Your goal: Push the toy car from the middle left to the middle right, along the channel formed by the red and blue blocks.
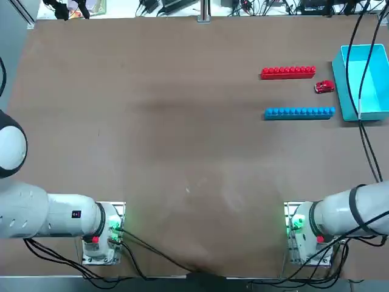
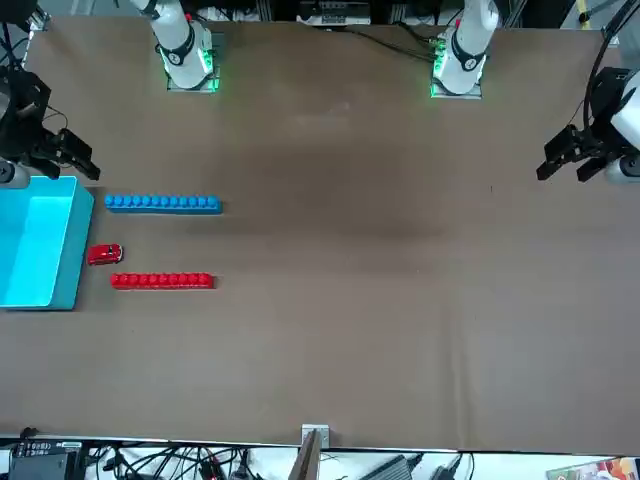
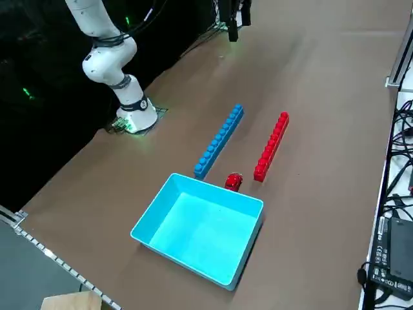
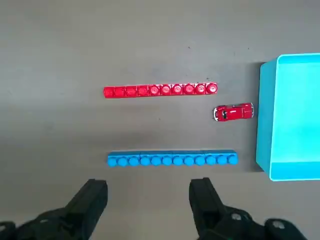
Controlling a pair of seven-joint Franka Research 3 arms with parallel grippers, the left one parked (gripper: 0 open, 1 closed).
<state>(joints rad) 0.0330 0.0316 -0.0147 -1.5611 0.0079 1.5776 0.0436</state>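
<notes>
1. Right wrist view: right end effector (image 4: 148, 184) is hovering above the surface (image 4: 50, 135), fingers spread well apart, nothing sitting between them. Front view is showing it near the robot-side edge of the light-blue box.
2. Blue block (image 1: 299, 114): lying flat, studs facing up, running left to right. It's extending further right than the red one.
3. Channel (image 1: 285, 93): bare brown strip, running between the two parallel blocks.
4. Toy car (image 1: 324, 87): resting on its wheels on the surface, lengthwise roughly following the channel. It's sitting past the red block's right end, abreast of the blue block's right end, and lying nearer the red block's line. Its right end is sitting just beside the box wall.
5. Red block (image 1: 288, 73): lying flat, studs facing up, running parallel to the blue one.
6. Light-blue box (image 1: 344, 97): standing open-topped right of both blocks, reaching further out than the red one.
</notes>
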